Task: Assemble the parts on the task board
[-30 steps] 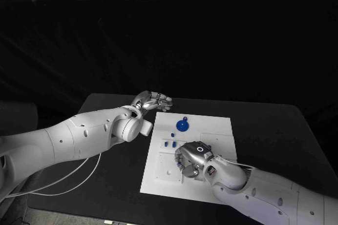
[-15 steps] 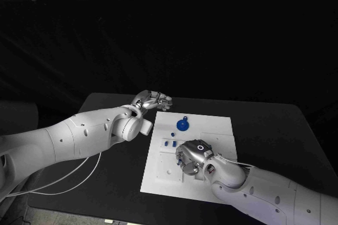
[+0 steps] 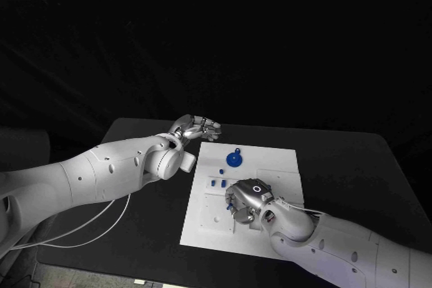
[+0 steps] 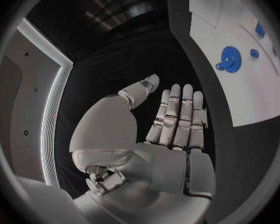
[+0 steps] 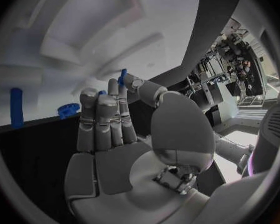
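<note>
The white task board (image 3: 270, 166) lies in the middle of the black table. A blue gear (image 3: 234, 160) sits on its far half, with small blue pegs (image 3: 218, 182) just nearer; the gear (image 4: 230, 59) also appears in the left wrist view. My right hand (image 3: 245, 200) hovers low over the board's near middle. Its thumb and a fingertip pinch a small blue part (image 5: 122, 76). My left hand (image 3: 196, 127) is off the board's far left corner, over bare table. Its fingers (image 4: 177, 112) are straight, the thumb is apart, and it holds nothing.
The board has raised white blocks and slots on its right half (image 3: 281, 172). A white cable (image 3: 85, 235) hangs under my left arm at the table's left side. Black table (image 3: 351, 169) lies bare to the right of the board.
My right hand has shifted slightly over the board's near middle. The left hand has stayed in place.
</note>
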